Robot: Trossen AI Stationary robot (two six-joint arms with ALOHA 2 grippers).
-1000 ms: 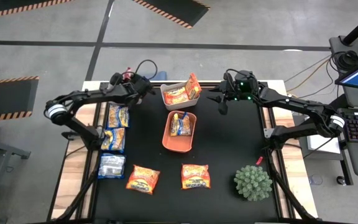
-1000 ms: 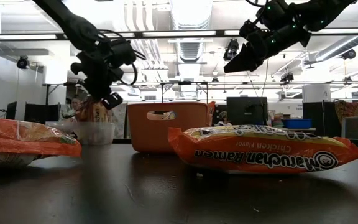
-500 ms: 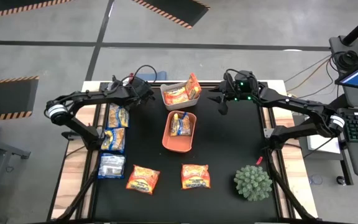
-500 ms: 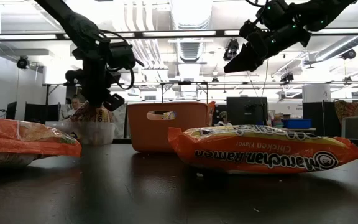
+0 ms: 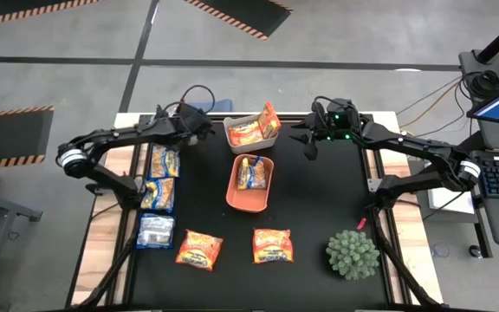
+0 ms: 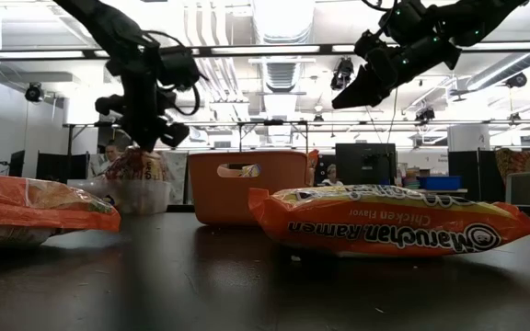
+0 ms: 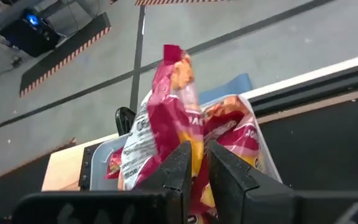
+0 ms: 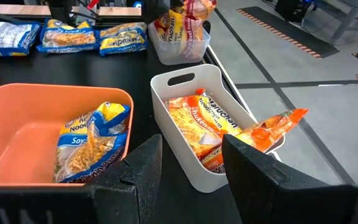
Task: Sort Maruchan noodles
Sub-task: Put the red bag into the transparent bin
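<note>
Overhead looks straight down; low camera (perhaps table-level) faces across.

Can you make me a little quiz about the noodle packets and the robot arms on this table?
1. True or false: the orange tray has a blue-and-yellow packet inside it.
2. How many orange packets lie loose on the black mat? A) none B) two C) five
3. Which gripper hangs open and empty above the mat?

Key: 1 true. 2 B. 3 the right gripper.
</note>
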